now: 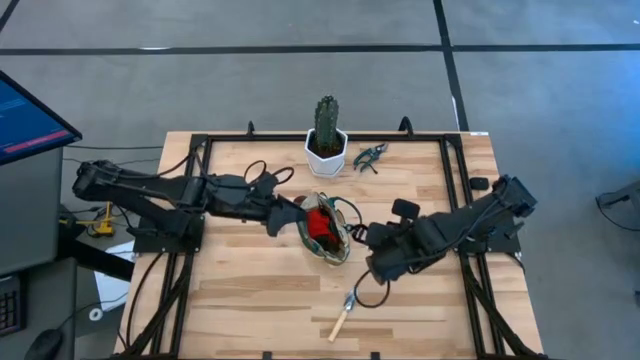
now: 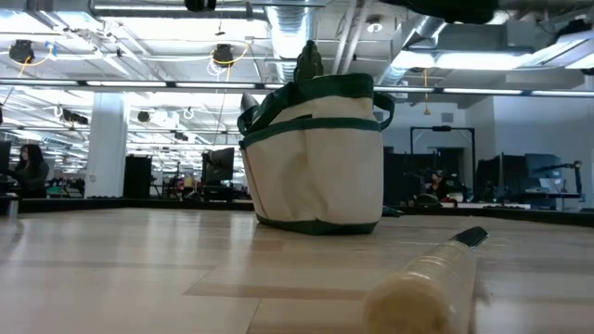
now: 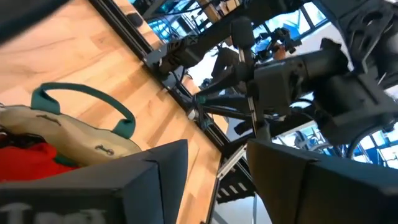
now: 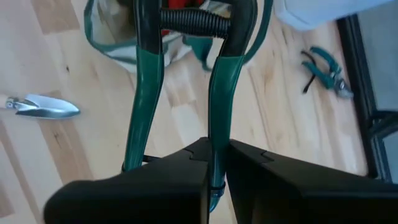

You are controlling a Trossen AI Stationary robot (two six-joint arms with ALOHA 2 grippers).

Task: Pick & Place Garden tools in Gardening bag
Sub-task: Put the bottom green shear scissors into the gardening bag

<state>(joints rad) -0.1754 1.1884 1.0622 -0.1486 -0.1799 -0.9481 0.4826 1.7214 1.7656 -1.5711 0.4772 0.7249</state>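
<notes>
The cream gardening bag (image 1: 325, 230) with green trim stands mid-table, a red piece (image 1: 320, 222) inside it. My left gripper (image 1: 292, 212) is open at the bag's left rim with nothing between its fingers (image 3: 168, 168). My right gripper (image 1: 362, 240), at the bag's right side, is shut on a tool with two green-coated handles (image 4: 146, 93). A trowel (image 1: 345, 308) with a wooden handle lies flat near the front edge. Dark pruning shears (image 1: 370, 157) lie beside the cactus pot. My right gripper pinches one green handle (image 4: 217, 134) of the tool between its two fingers, close to that handle's free end. The fingers slant down from the table's right, roughly along the handle. The other handle (image 4: 140, 124) runs free beside it. The tool's black far end reaches the bag's mouth, with a black spring between the handles.
A green cactus in a white pot (image 1: 327, 145) stands at the far edge behind the bag. Black frame rails (image 1: 455, 180) run along the table's sides. Bare wood lies to the front left (image 1: 250, 300).
</notes>
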